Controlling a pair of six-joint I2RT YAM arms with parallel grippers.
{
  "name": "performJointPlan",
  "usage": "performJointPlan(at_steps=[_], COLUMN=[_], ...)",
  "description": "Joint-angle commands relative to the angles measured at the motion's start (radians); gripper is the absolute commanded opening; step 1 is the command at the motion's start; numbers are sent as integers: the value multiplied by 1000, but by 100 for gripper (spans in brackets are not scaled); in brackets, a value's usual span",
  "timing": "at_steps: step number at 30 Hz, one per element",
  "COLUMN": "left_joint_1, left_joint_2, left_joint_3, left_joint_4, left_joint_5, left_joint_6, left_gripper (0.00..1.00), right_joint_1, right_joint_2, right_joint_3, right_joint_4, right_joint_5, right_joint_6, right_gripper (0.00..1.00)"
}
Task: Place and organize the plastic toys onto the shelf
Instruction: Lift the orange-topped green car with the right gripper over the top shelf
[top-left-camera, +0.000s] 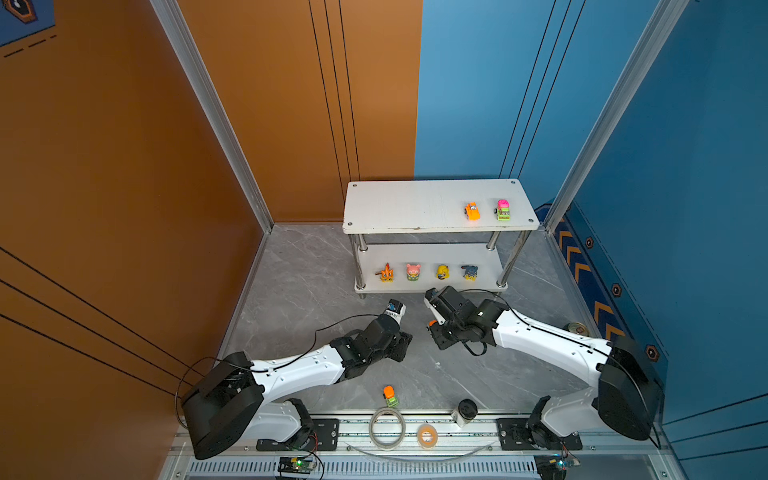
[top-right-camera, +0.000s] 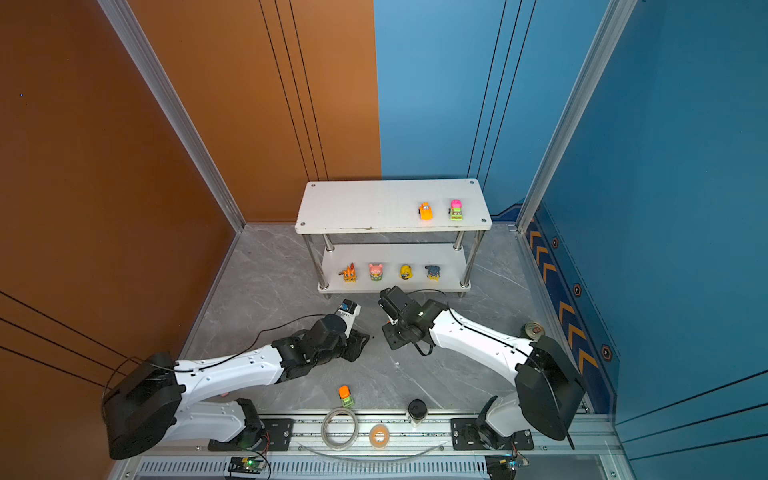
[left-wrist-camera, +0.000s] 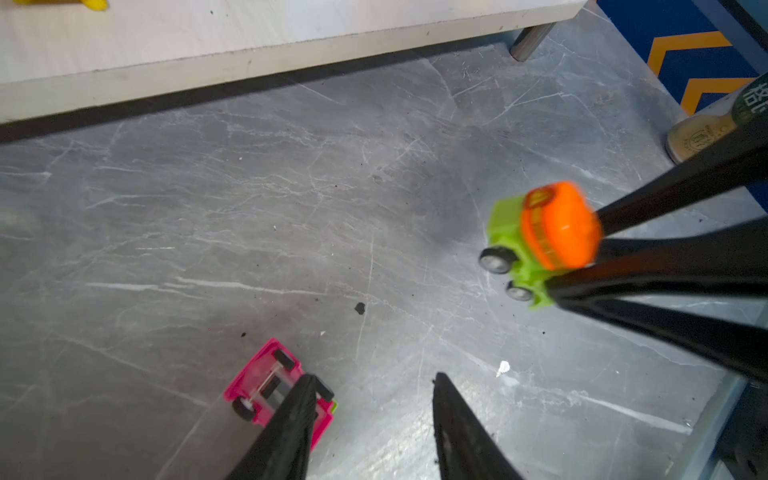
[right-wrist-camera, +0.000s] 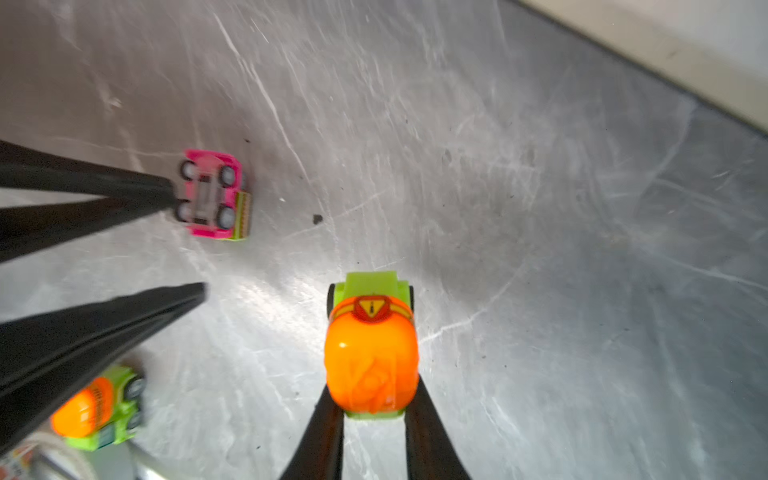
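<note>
Top views both show the shelf (top-left-camera: 415, 203) in the upper middle of the frame. Its upper board has an orange car (top-left-camera: 472, 211) and a pink-topped car (top-left-camera: 503, 209) parked toward the right end, and the lower board has the four figurines (top-left-camera: 413, 272) in a row.

Just below the shelf in the frame, the two arms meet over the grey floor. The right gripper (right-wrist-camera: 374, 395) has its fingers clamped on the sides of an orange-domed green car (right-wrist-camera: 372, 353), which looks lifted off the floor. The left gripper (left-wrist-camera: 374, 376) has its fingers apart and holds nothing. A pink car (left-wrist-camera: 266, 382) lies wheels-up at one fingertip, not between the two, and I can't tell if they touch. A second orange-domed car (top-left-camera: 390, 395) waits at bottom centre.

So I'd say we're on the carry step. Next, the held car needs to clear the upper board's front edge and land wheels-down beside the orange car. The flipped pink one will probably need righting.
</note>
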Motion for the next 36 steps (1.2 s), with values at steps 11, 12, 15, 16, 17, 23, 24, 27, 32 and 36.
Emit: performJointPlan(at_steps=[11, 12, 15, 16, 17, 23, 24, 27, 32, 36], left_joint_1=[15, 15, 16, 16, 16, 15, 16, 15, 16, 17], left_joint_2=[-67, -72, -90, -95, -100, -114, -114, -112, -105, -103], left_joint_3=[-45, -47, -51, -54, -57, -70, -69, -70, -69, -71], left_joint_4=[2, -3, -13, -15, -15, -23, -25, -27, -26, -20], left_joint_5=[-20, -21, -27, -27, -30, -35, -35, -37, -35, -37], left_joint_6=[-10, -10, -13, -15, -18, -26, -25, -25, -30, -33], left_gripper=[48, 48, 48, 48, 48, 48, 48, 48, 48, 48], right_joint_1=[8, 6, -15, -23, -33, -106, -116, -130, -170, -202], right_joint_2=[-58, -40, 43, 74, 109, 288, 312, 367, 434, 450], right_joint_3=[634, 691, 871, 921, 981, 1231, 1260, 1310, 1388, 1402], right_joint_4=[-453, -460, -497, -514, -533, -611, -617, -619, -619, -619], right_joint_5=[207, 216, 236, 241, 243, 223, 210, 209, 203, 180], right_joint_6=[-36, -51, -93, -104, -114, -144, -148, -152, -154, -148], right_gripper=[14, 14, 13, 13, 13, 12, 12, 12, 12, 11])
